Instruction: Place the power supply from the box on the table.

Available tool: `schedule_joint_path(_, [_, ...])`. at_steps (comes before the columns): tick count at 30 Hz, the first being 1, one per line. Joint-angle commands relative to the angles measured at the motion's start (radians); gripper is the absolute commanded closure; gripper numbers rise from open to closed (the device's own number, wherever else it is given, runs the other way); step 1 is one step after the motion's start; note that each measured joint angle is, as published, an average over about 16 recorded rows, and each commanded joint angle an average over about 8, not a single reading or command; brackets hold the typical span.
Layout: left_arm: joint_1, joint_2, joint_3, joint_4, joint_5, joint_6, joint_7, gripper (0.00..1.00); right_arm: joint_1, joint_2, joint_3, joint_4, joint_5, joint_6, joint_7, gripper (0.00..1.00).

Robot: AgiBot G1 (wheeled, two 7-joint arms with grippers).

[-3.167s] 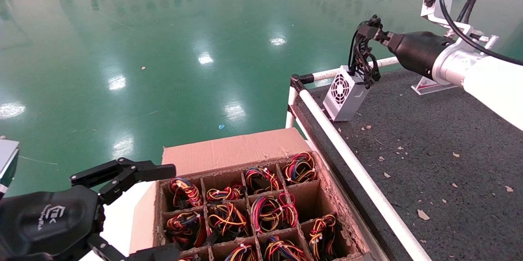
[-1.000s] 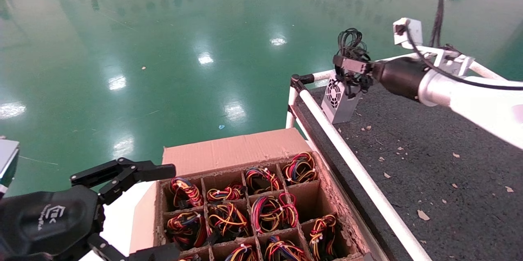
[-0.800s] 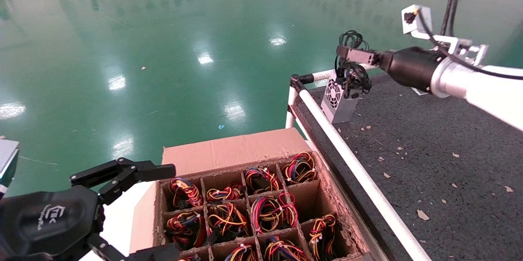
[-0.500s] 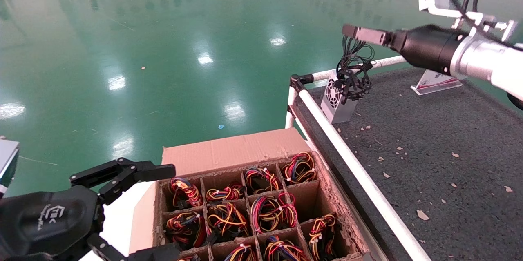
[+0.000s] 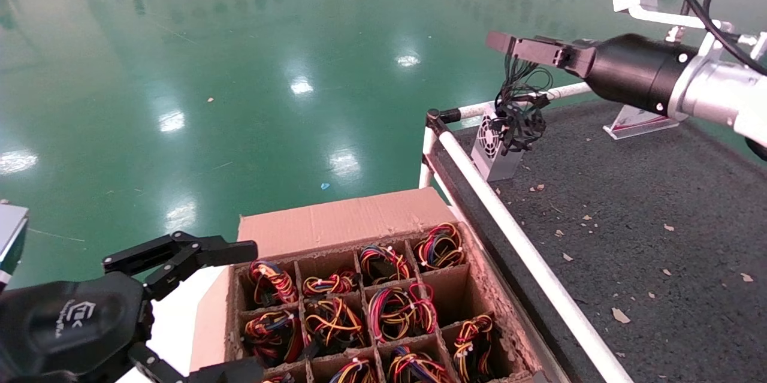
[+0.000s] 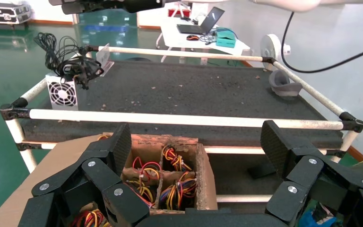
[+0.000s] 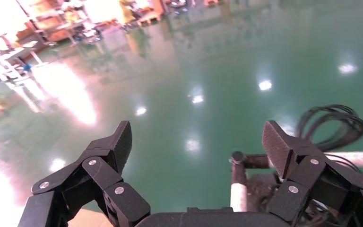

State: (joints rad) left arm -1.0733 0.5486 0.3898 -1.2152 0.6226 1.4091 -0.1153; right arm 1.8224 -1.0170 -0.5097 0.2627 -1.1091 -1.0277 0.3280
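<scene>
Glossy green workshop floor fills the head view, with the table (image 5: 629,209) at right, dark and rough-topped inside white pipe rails. The power supply (image 5: 494,146) stands on the table's far corner, fan grille facing the rail, its black cables (image 5: 520,110) heaped on top. The right gripper (image 5: 509,44) hangs above it, wide open and empty, though a few cable loops rise close to its fingers. The box (image 5: 371,287) sits low beside the rail, its cells full of coloured wire bundles. The left gripper (image 5: 198,305) is parked at the box's near corner, open and holding nothing.

Left wrist view: the power supply (image 6: 62,92) rests flat just inside the rail, and cable loops reach up toward the right gripper overhead.

Right wrist view: both fingers (image 7: 283,151) are spread far apart with floor and the rail's corner between them; a cable coil (image 7: 331,124) shows just beyond one finger.

Judgement: the placing looks done. To finish well, lift straight up, clear of the loops, since a snagged cable could tip the unit over the rail
</scene>
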Motion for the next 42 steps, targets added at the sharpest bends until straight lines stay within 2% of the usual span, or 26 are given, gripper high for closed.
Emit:
schedule_joint_path(1, [0.0,0.0,0.0,0.0,0.0,0.0,0.0,0.0,-0.029,0.016,0.009,0.04,0.015,-0.018,-0.005,0.0])
schedule_joint_path(42, [0.0,0.0,0.0,0.0,0.0,0.0,0.0,0.0,-0.628,0.341,0.193,0.857,0.318,-0.393,-0.118,0.0])
